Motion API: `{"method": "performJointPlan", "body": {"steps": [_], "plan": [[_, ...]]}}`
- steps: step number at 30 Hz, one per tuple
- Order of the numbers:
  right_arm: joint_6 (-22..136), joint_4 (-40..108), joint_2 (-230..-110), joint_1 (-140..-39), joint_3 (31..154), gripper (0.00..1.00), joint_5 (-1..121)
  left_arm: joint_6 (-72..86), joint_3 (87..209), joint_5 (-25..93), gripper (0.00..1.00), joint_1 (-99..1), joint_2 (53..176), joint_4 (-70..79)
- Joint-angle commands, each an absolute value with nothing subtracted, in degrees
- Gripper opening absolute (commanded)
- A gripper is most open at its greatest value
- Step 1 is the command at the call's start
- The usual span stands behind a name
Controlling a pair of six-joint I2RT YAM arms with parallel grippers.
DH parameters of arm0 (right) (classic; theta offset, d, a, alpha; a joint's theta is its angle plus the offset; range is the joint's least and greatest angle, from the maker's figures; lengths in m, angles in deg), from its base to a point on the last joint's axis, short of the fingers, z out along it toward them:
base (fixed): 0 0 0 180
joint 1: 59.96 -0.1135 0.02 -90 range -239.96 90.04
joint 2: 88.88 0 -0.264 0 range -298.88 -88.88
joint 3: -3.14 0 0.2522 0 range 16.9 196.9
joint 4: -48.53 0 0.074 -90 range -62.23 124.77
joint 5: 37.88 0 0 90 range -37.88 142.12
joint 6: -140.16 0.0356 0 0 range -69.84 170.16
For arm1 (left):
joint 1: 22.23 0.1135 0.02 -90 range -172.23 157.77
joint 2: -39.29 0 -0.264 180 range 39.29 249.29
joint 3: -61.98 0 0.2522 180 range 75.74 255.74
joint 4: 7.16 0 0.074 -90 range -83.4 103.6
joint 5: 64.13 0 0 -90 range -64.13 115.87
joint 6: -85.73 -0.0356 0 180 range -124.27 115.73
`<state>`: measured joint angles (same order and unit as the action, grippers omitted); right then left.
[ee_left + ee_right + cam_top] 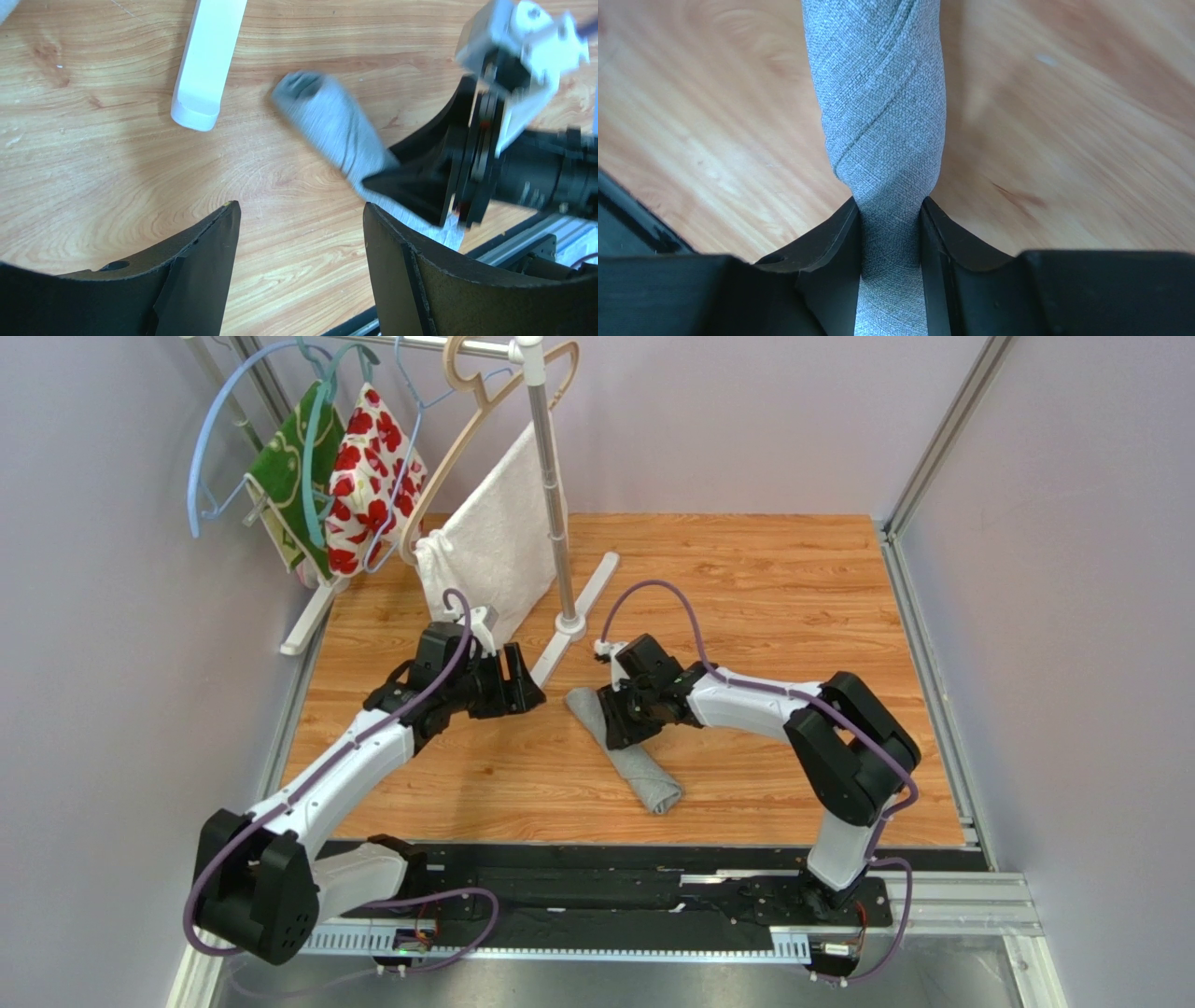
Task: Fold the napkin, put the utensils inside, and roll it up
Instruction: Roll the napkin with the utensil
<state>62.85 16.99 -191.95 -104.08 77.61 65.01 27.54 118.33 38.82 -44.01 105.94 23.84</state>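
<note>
Napkin [648, 776] lies rolled into a tight tube, diagonal on the wooden surface [786, 602], mid-scene, its far end near the white rack foot [551, 655]. My right gripper [890, 210] is clamped across the tube toward that far end. My left gripper [302, 210] hangs to the left, jaws apart, holding nothing.

Risk: the pinch squeezes the tube narrow, so an abrupt lift or release could loosen the outer wrap and let the utensil slide out an end.

Right wrist view shows the diagonal seam and the squeeze; the top view does not. Left wrist view shows the tube's far end face. Utensil is visible in none.
</note>
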Motion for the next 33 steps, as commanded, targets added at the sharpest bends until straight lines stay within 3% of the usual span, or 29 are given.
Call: {"method": "performJointPlan", "body": {"steps": [1, 7, 19, 29, 33], "plan": [[72.29, 8.4, -189.44, -99.52, 73.06, 0.36, 52.4, 26.49, 119.06, 38.26, 0.73, -43.85, 100.91, 29.09], [78.19, 6.64, -186.88, -91.71, 72.35, 0.36, 44.65, 23.77, 122.31, 38.97, 0.73, -43.85, 93.09, 35.77], [75.3, 2.78, -198.29, -76.85, 87.64, 0.43, 47.29, 14.98, 126.89, 36.33, 0.79, -43.85, 73.14, 44.74], [67.31, 1.45, -201.21, -74.2, 94.77, 0.43, 48.69, 12.78, 125.4, 33.7, 0.81, -43.85, 68.83, 46.51], [64.06, 2.77, -194.98, -74.38, 94.68, 0.53, 54.46, 12.43, 123.47, 30.98, 0.82, -43.85, 66.1, 45.54]]}}
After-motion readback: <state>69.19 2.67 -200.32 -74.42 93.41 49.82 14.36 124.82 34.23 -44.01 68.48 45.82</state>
